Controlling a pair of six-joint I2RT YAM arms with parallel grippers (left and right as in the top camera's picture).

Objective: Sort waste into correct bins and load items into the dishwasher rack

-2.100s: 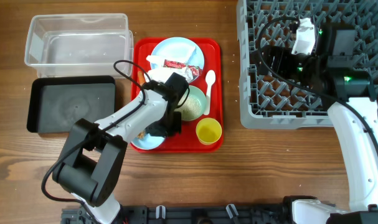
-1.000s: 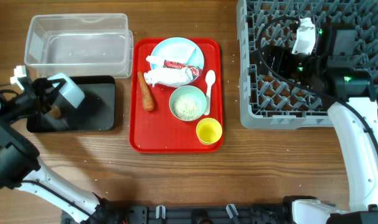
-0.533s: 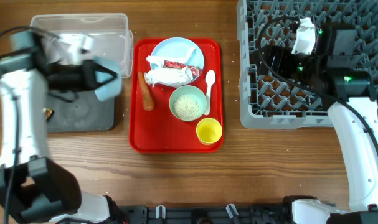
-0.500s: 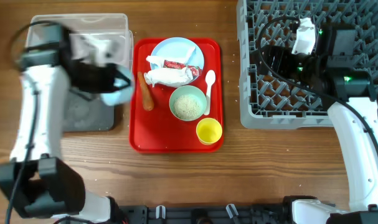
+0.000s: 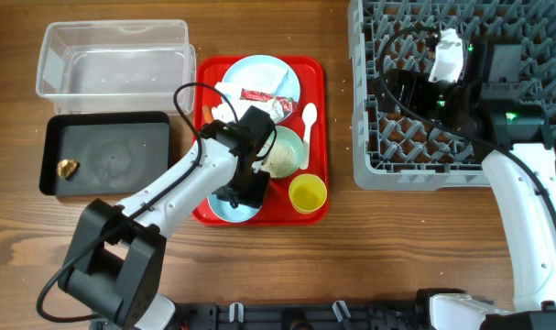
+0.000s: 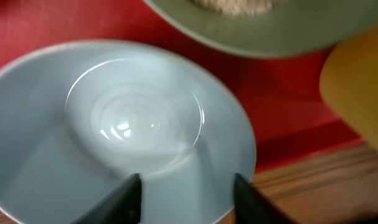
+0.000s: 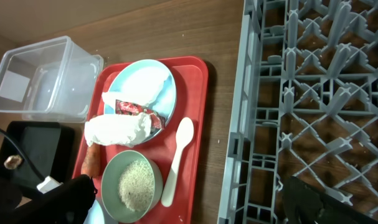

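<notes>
My left gripper (image 6: 187,202) is open low over the empty light blue bowl (image 6: 132,124), which sits on the red serving tray (image 5: 259,215) at its front left corner. One finger is inside the bowl and the other at its rim. Beside it are the pale green bowl (image 7: 136,183) with rice grains, the yellow cup (image 5: 307,193), the white spoon (image 5: 308,119) and the carrot (image 7: 91,160). The light blue plate (image 5: 259,78) holds the white wrapper (image 7: 117,130) and the red wrapper (image 7: 129,109). The brown scrap (image 5: 68,168) lies in the black tray (image 5: 108,156). My right gripper (image 5: 404,92) hangs open and empty over the grey rack (image 5: 461,137).
The clear tub (image 5: 113,60) stands behind the black tray at the far left. My left arm (image 5: 168,197) crosses the table from the front edge to the red tray. The rack fills the right side, with a strip of bare wood between it and the red tray.
My left arm swung from the black tray back to the red tray with the blue bowl. The scrap now lies in the black tray. The jaws have opened off the bowl. The right arm is still.
</notes>
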